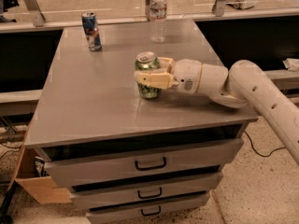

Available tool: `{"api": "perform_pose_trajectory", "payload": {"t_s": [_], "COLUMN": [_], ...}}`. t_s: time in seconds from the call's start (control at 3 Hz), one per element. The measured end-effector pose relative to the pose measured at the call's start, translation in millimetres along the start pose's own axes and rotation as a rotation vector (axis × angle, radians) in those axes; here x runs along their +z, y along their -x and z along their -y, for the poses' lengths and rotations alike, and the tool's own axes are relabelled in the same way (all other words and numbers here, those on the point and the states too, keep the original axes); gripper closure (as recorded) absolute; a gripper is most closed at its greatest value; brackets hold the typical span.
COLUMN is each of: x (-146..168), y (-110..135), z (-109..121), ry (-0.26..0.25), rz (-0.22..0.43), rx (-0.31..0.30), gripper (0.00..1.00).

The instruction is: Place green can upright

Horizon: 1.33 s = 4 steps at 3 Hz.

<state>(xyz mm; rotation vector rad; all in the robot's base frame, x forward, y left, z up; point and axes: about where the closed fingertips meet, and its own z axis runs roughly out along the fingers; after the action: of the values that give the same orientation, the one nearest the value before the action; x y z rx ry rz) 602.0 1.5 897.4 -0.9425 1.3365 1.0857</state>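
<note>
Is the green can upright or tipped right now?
Upright: the green can shows its silver top facing up, base on the table, with the tool opening around its middle.

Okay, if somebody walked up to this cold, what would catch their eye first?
First the big white arm reaching in from the right across the grey table, its tool opening around the green can near the table's middle; the can looks upright. Next, at the far edge, a blue can stands toward the left and a clear water bottle toward the middle.
</note>
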Motion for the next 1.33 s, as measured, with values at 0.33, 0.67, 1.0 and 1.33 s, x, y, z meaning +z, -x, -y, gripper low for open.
{"api": "perform_pose_trajectory", "payload": {"t_s": [0.33,0.67,1.0,1.33], "x": [0.0,-21.1,-64.0,-126.4], "y": [0.0,-2.7,8.5,41.4], "z": [0.0,-3.0,-2.1,4.7], "ry": [0.000,-0.003,-0.034,-0.093], "rz": [0.000,-0.013,-0.057,-0.125], "rx": [0.000,-0.013,-0.044,-0.098], "gripper": [0.04,0.00,0.00,0.00]}}
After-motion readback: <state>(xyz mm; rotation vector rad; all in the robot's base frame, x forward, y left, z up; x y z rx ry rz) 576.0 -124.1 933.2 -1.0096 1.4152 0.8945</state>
